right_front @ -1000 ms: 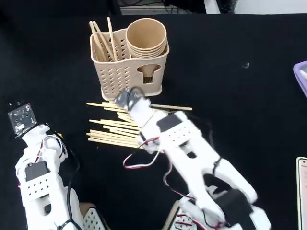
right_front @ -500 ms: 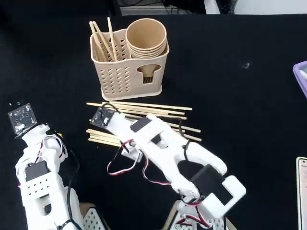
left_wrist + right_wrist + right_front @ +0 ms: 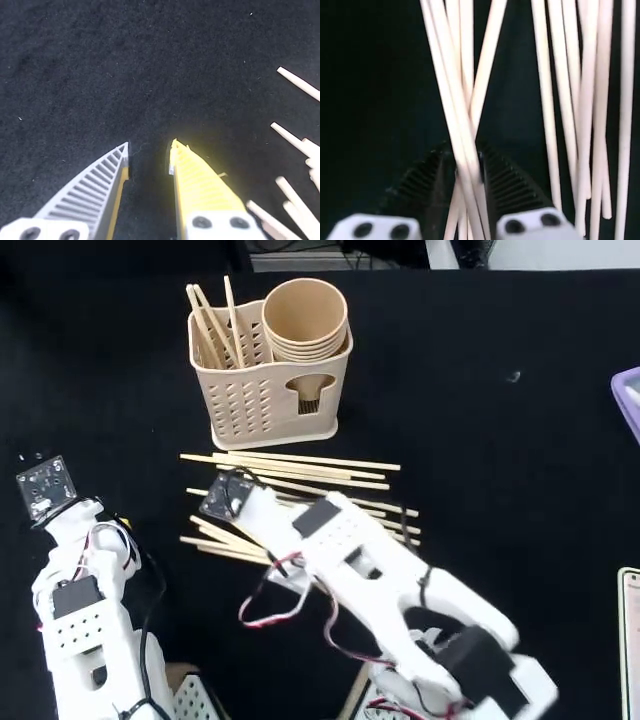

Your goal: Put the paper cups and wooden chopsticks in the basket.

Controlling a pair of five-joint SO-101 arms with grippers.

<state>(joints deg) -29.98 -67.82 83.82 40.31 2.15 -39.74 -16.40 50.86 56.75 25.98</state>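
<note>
Moved: the right arm (image 3: 345, 535) swung from the front of the basket (image 3: 265, 400) toward the left end of the loose chopsticks (image 3: 320, 468) and dropped low over them. The sticks at that end lay more skewed than a second earlier. The left arm (image 3: 75, 600) kept its place.
left arm: it stood at the near left of the black table (image 3: 520, 490), well apart from the basket.
left gripper (image 3: 148, 150): its fingers were parted by a narrow gap with nothing between them, over bare table. The ends of a few sticks lay near it.
basket: it stood upright toward the far side, left of centre, with two compartments.
chopsticks in the basket (image 3: 212, 320): a few leaned in the left compartment.
paper cups (image 3: 305, 315): they sat as a nested stack, upright in the right compartment.
loose chopsticks: they lay flat on the table just in front of the basket, mostly crosswise, and were fanned at the left end.
right gripper (image 3: 468, 165): it was shut low over a few crossing sticks at the left end of the pile.
purple object (image 3: 628, 400): it sat at the table's right edge, cut off by the frame.
</note>
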